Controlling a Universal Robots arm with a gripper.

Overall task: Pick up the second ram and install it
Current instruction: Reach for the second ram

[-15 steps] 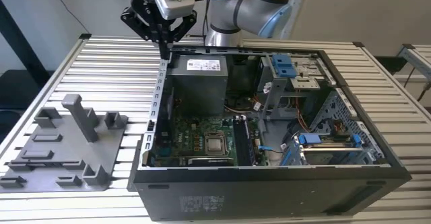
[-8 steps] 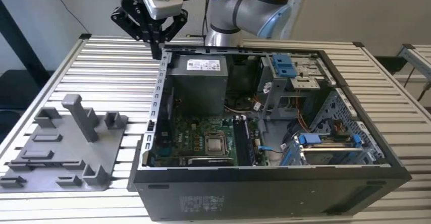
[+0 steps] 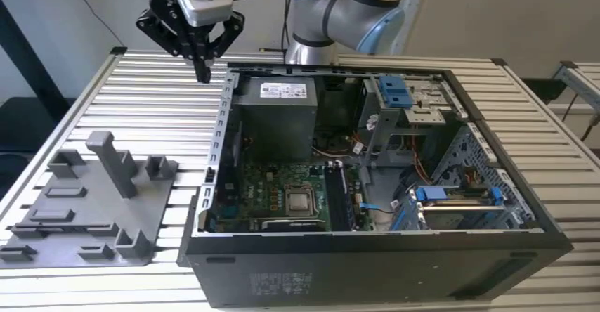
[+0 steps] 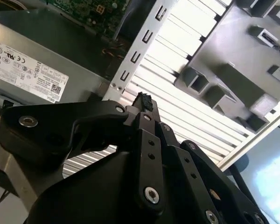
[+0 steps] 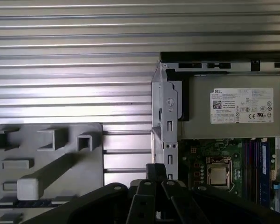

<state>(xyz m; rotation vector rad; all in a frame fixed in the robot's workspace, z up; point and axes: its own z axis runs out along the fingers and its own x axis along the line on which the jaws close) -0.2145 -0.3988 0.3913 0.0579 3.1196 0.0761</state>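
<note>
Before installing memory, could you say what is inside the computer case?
Power supply, green motherboard with processor socket, cables, blue drive brackets; the drive cage covers whatever lies under it.

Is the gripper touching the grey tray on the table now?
Apart. In the exterior view the gripper hangs in the air beside the computer case, well away from the grey tray.

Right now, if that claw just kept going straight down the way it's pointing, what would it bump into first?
Probably the slatted table, right beside the side wall of the computer case. The gripper points down close to that edge, so it might clip the wall's rim instead; depth is unclear.
</note>
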